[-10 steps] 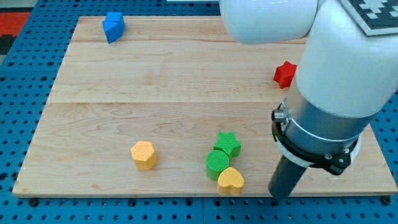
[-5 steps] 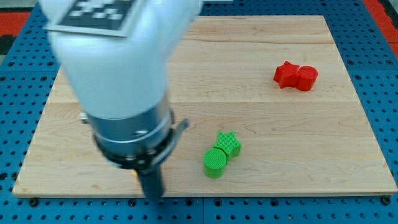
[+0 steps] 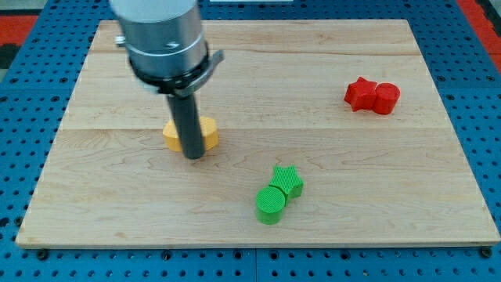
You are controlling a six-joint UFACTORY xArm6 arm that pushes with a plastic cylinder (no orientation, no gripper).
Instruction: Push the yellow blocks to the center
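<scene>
Yellow blocks (image 3: 208, 132) lie left of the board's middle, mostly hidden behind my dark rod; a yellow edge shows on each side of it, at the left (image 3: 170, 135) and at the right. I cannot make out their shapes. My tip (image 3: 193, 157) rests on the board at the bottom edge of the yellow blocks, touching or nearly touching them. The arm's body fills the view's top left.
A green star (image 3: 287, 181) and a green cylinder (image 3: 271, 204) touch each other at lower centre-right. A red star (image 3: 358, 93) and a red rounded block (image 3: 386, 98) touch at the right. The wooden board (image 3: 438, 196) sits on a blue pegboard.
The arm swept from the view's bottom right to bottom left, then up towards the middle. The yellow blocks now lie higher, left of centre. The blue block at top left is hidden by the arm.
</scene>
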